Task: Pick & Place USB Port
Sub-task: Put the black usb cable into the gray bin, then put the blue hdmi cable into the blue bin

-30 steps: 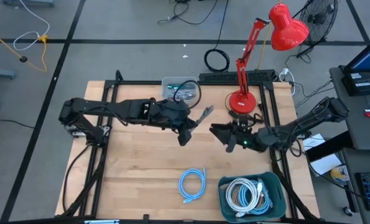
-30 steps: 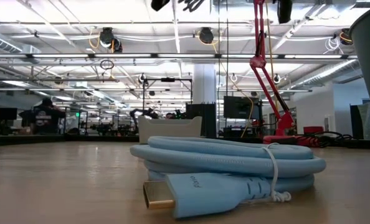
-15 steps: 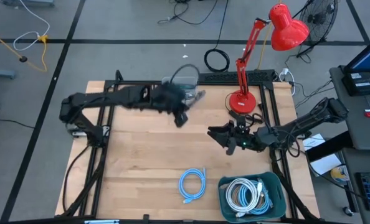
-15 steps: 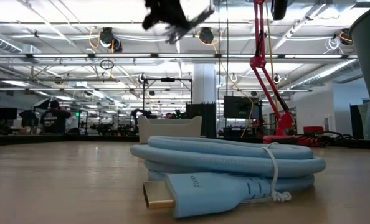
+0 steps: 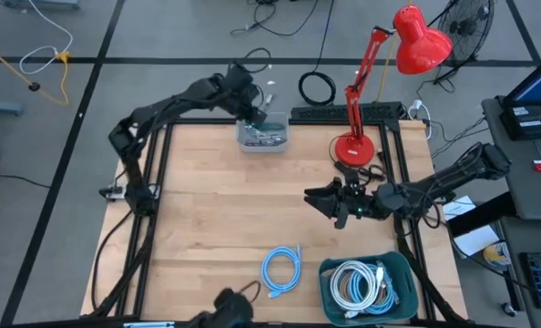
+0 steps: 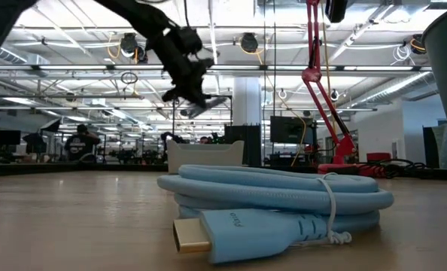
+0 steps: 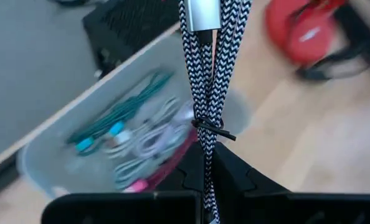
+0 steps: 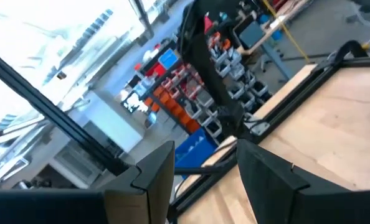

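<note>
Hovering over the far edge of the table (image 5: 198,228), the left gripper (image 5: 255,117) is clamped on a black-and-white braided USB cable (image 7: 205,68), folded double and tied with a thin twist tie. Its silver plug points away from the fingers (image 7: 235,177), past the wrist camera. Directly under the gripper sits the grey bin (image 5: 262,137), already holding a tangle of teal, white and pink cables; the bin stands flush against the table's far rim. In the low view the gripper (image 6: 190,75) hangs well above the bin's pale wall (image 6: 205,156), clear air between them.

Beside the bin, toward the right arm: a black keyboard along the far rim and a red desk lamp (image 5: 354,146), whose base stands on the table and whose arm rises beside the gripper's height.

Right gripper (image 5: 325,202) waits above the right half of the table, jaws parted, holding nothing, well apart from the left one.

Wide bare wood lies between the two arms. At the near edge lie a coiled light-blue cable (image 5: 280,270) and a green bin (image 5: 330,273) of white cables.
</note>
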You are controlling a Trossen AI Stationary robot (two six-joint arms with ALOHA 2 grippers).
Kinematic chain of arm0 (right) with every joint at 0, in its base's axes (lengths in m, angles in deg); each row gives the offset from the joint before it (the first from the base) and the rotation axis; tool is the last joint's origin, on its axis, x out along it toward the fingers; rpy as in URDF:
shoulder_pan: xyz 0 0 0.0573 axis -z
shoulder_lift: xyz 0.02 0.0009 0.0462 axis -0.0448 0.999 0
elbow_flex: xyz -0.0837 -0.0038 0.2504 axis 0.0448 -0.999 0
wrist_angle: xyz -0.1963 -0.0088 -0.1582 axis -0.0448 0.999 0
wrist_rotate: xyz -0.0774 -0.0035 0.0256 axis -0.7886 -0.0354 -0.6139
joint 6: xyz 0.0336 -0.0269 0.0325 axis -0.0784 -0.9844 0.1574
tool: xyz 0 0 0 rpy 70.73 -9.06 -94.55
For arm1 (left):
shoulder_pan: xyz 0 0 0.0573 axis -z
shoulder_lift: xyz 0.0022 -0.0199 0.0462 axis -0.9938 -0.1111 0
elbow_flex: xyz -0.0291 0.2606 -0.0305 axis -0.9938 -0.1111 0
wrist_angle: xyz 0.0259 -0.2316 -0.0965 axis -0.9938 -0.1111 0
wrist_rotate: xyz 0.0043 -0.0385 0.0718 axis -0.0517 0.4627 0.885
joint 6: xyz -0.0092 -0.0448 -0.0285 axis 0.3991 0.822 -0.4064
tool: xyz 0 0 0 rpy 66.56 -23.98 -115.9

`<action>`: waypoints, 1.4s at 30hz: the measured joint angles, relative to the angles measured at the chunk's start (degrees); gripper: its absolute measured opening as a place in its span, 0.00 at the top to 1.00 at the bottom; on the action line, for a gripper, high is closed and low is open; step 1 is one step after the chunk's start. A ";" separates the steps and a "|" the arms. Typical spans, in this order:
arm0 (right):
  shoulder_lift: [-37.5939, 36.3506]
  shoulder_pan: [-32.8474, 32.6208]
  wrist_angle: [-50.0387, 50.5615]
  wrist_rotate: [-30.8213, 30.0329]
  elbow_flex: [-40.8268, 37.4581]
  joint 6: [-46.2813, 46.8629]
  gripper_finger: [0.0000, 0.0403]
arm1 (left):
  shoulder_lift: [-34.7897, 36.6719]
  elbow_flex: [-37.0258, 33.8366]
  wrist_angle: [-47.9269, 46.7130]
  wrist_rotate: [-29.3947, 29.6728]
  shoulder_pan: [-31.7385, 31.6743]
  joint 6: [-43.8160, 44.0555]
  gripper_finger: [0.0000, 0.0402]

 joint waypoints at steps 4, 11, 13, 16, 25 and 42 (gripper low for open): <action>-1.69 4.21 4.01 8.11 0.00 3.07 0.58 | -5.76 5.32 -6.27 0.38 -0.92 -10.13 0.98; -2.45 9.03 7.33 15.44 0.00 5.51 0.58 | -16.50 19.64 -23.67 9.87 2.54 -39.23 0.98; -2.47 9.45 7.33 15.42 0.00 5.54 0.58 | -18.67 21.06 -25.33 13.26 3.28 -42.94 0.98; -2.45 10.05 6.45 15.40 0.00 6.05 0.58 | -20.21 21.07 -25.01 15.19 3.00 -43.47 0.98; -2.67 10.63 6.85 15.18 0.00 4.43 0.58 | -22.41 20.87 -24.25 12.93 3.70 -42.03 0.98; -2.67 11.26 7.30 15.49 0.00 4.37 0.58 | -22.88 20.85 -24.82 20.50 4.54 -36.52 0.60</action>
